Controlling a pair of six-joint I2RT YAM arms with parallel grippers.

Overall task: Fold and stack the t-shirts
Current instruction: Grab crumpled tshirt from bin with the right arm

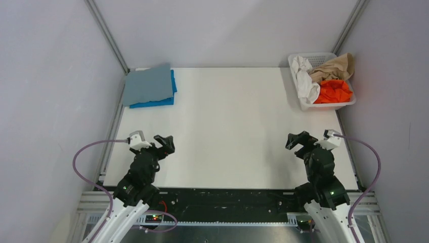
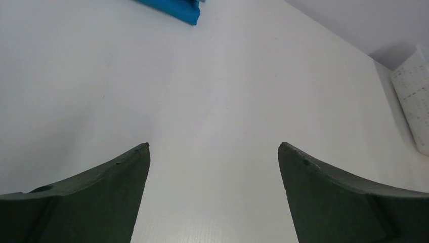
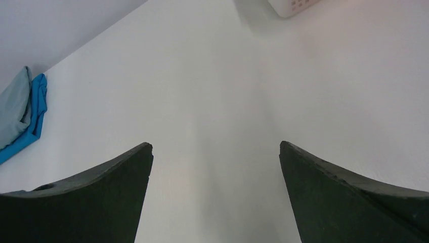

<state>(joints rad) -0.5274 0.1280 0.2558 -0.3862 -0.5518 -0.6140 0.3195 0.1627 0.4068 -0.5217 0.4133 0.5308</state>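
Done, far left: the grey-blue t-shirt (image 1: 148, 85) lay folded on top of the bright blue t-shirt (image 1: 152, 103), stacked at the far-left corner of the table (image 1: 227, 126).
Left to do, far right: the white t-shirt (image 1: 305, 81), tan t-shirt (image 1: 335, 66) and orange t-shirt (image 1: 334, 91) sat crumpled in the basket (image 1: 330, 106). By my reckoning, three of five awaited folding.
Left arm: low near its base, with the left gripper (image 2: 213, 152) spread wide and holding nothing.
Right arm: a mirrored pose, with the right gripper (image 3: 216, 152) wide and empty, well short of the basket.

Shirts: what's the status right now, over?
Left fingers and right fingers open, empty. Grey-blue shirt stacked on blue shirt, far left. White shirt, tan shirt, orange shirt crumpled in basket. Nothing in the way.
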